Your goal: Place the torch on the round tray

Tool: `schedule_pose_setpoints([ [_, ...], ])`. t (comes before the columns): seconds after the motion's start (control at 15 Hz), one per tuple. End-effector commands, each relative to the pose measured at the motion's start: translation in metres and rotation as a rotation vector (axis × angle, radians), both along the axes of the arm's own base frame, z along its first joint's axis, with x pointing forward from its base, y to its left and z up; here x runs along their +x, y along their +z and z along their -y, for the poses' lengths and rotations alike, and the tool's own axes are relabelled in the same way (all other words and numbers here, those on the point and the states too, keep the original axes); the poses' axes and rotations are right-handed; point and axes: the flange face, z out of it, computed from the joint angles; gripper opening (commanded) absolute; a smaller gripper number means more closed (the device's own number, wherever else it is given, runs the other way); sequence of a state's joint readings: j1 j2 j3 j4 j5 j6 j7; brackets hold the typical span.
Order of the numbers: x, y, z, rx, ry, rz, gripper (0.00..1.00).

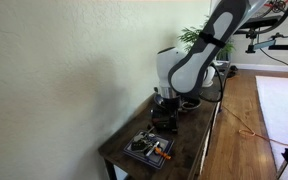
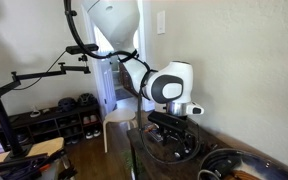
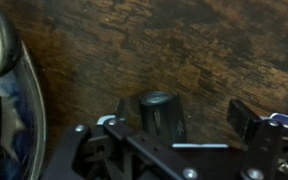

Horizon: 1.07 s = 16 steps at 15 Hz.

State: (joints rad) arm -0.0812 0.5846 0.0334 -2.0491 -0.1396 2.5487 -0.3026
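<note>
Reading the wrist view from left to right: a curved, shiny rim (image 3: 24,95) with blue inside it enters at the left border. It cannot be told whether this belongs to the round tray. The torch (image 3: 156,112) rests apart from that rim on the bare wood of the counter (image 3: 184,50), away from any visible edge. The pincer (image 3: 179,122) is released. Its jaws stand wide on either side of the torch, which is off centre between them, and no contact is visible.

Handling, as a judgement:
- The torch is small, stubby and rigid, and probably light.
- Its smooth dark casing may slip or roll under an uneven squeeze.
- Centre the jaws first, then take hold across the middle of the body, low on the casing.

Containers:
- In an exterior view the round tray (image 2: 229,158) lies toward the near end of the counter. Its contents are too dark to tell.
- In an exterior view a rectangular tray (image 1: 129,148) sits at the near corner of the counter. It holds an orange-and-black item (image 1: 159,150) and small clutter too fine to name.
</note>
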Motion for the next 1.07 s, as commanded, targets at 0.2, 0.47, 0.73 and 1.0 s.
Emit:
schedule_pose_setpoints([
  [0.2,0.015,-0.005,0.001,0.043,-0.013,0.003,1.0],
  [0.47,0.019,-0.008,0.002,0.06,-0.029,0.006,0.93],
  [0.73,0.02,-0.008,0.003,0.066,-0.032,0.01,0.53],
  [1.0,0.019,-0.005,0.006,0.061,-0.029,0.014,0.27],
])
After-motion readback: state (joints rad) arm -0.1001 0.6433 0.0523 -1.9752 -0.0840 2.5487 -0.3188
